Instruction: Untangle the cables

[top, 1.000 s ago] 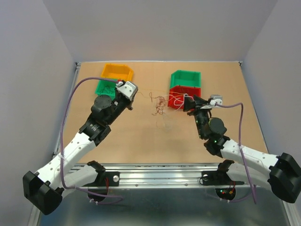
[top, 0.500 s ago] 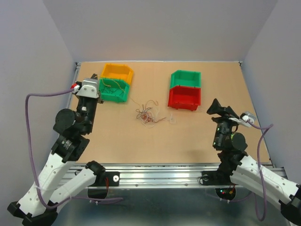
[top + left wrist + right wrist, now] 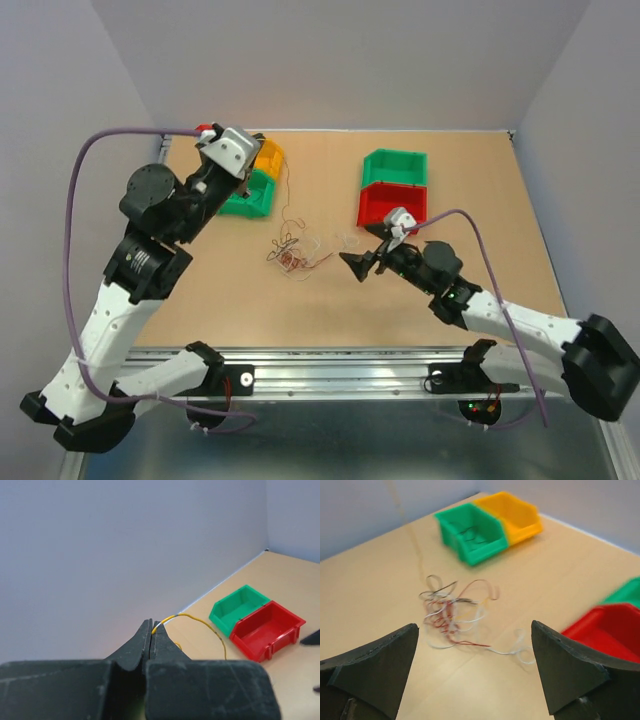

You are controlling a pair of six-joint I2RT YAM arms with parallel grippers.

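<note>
Left gripper [image 3: 151,626] up high, pinched shut on one thin yellow wire [image 3: 200,621], seemingly trailing down to the small wad of reddish-brown and pale cables [image 3: 451,611] on the tan tabletop [image 3: 250,310]. Right gripper [image 3: 474,628] gapes wide, empty, facing it. Featherlight, springy, snag-prone: take a loose outer loop.

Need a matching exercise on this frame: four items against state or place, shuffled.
Items:
1 left gripper
2 right gripper
3 cables
4 red bin

States or places:
A open, holding nothing
B wad lying mid-table
C shut on a yellow wire
D right side of the table

Pairs: 1-C, 2-A, 3-B, 4-D
</note>
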